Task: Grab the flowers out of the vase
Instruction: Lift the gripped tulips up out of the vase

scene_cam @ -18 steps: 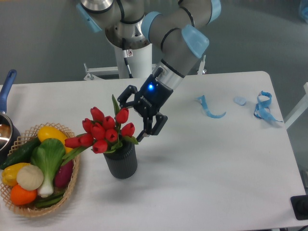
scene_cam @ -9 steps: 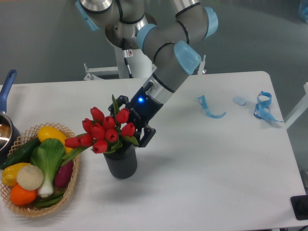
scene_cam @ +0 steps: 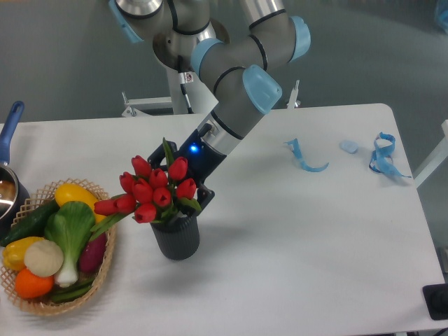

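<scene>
Flowers seated upright in vase, stems vertical, buds leaning left. Claw behind bunch, partly hidden; it's open.

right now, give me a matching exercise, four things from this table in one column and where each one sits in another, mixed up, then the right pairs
Things:
1. flowers
2. vase
3. wicker basket
4. blue ribbon

Places:
A. far right side of the table
B. left edge of the table, holding toy vegetables
C. standing in the dark ribbed pot
D. just right of the basket, below the gripper

Pairs: 1-C, 2-D, 3-B, 4-A
</scene>
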Controlling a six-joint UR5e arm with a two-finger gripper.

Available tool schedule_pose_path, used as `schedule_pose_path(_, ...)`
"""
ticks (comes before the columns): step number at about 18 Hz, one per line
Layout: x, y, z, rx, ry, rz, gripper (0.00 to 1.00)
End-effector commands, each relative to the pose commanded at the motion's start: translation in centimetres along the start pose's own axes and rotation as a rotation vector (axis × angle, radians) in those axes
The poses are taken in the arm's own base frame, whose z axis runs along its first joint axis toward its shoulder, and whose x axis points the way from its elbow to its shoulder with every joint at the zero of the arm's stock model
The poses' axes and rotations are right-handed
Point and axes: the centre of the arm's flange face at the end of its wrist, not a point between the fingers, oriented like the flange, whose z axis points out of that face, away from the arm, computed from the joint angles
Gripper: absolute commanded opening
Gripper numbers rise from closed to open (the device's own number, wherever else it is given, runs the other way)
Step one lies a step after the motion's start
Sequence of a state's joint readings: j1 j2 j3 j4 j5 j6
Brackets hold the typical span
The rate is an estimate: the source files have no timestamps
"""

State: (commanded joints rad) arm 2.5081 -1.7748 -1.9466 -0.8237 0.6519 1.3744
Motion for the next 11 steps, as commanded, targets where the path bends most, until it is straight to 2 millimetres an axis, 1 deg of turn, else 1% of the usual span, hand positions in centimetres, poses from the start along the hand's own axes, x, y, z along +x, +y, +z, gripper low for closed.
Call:
schedule_pose_path(1,0.05,-0.04,-0.12,0.002,-0.002,-0.001,0.49)
schedule_pose_path(2,-0.05,-0.17,-0.31,0.002,-0.006,-0.008,0.41)
schedule_pose_path(4,-0.06,-0.3,-0.39,0.004,-0.007,-0.014,0.3)
schedule_pose_path(6,-0.22,-0.35,-0.59,0.007,-0.011,-0.015,0.27)
schedule_pose_path(11,-0.51,-0.49,-1.03,0.012,-0.02,-0.031,0.27)
